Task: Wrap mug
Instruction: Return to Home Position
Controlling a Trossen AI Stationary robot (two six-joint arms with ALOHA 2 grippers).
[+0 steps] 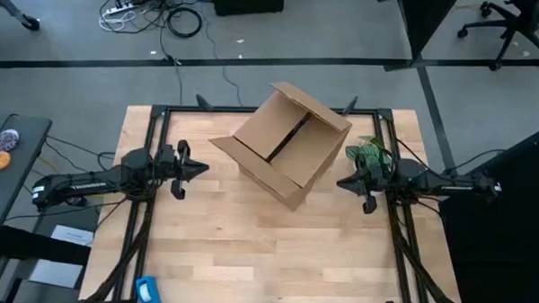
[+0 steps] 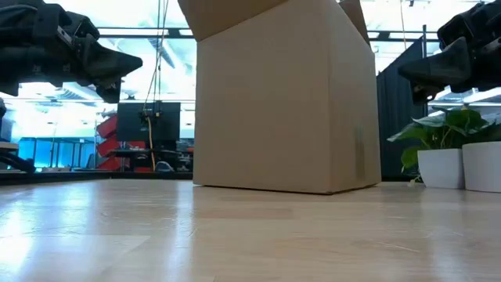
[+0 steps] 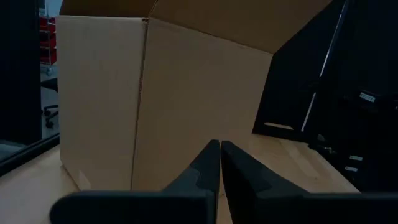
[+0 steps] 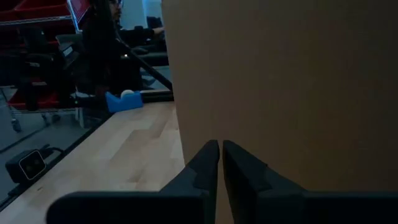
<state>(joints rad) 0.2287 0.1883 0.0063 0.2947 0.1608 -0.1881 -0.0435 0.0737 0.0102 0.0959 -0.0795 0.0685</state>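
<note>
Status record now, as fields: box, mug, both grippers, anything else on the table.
box: cardboard, middle of table, top flaps open
mug: not visible in any view
left gripper: shut, empty, left of box, clear of it
right gripper: shut, empty, right of box, clear of it
other: potted plant by right arm; blue tape dispenser, near-left corner

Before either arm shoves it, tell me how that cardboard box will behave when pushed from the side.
The cardboard box would probably slide rather than tip: its flat base sits wide on the smooth wooden table. Its open top flaps likely flex if pushed high, so push low. Its weight can't be judged; the contents are hidden.
</note>
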